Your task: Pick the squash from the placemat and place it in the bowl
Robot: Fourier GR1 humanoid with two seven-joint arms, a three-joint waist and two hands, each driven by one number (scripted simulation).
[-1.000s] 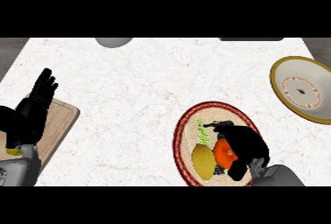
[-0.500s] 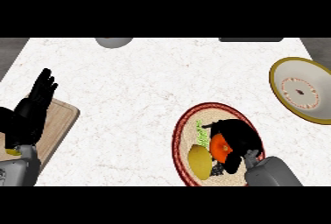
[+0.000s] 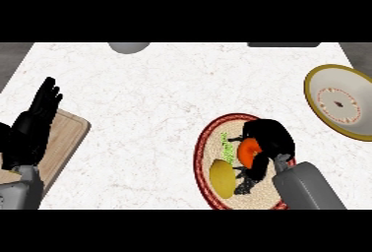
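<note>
Your right hand [image 3: 267, 142] has slid further up the placemat [image 3: 207, 147], fingers now curled round the orange squash [image 3: 249, 150]. You're mid-grasp: next lift it clear and carry it to the bowl [image 3: 338, 102]. Left hand [image 3: 33, 123] rests spread.

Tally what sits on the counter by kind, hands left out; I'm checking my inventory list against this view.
Placemat: 1
Bowl: 1
Wooden board: 1
Orange squash, held by the right robot hand: 1
Yellow item: 1
Grey object at the far edge: 1
Dark object at the far edge: 1
Total: 7
</note>
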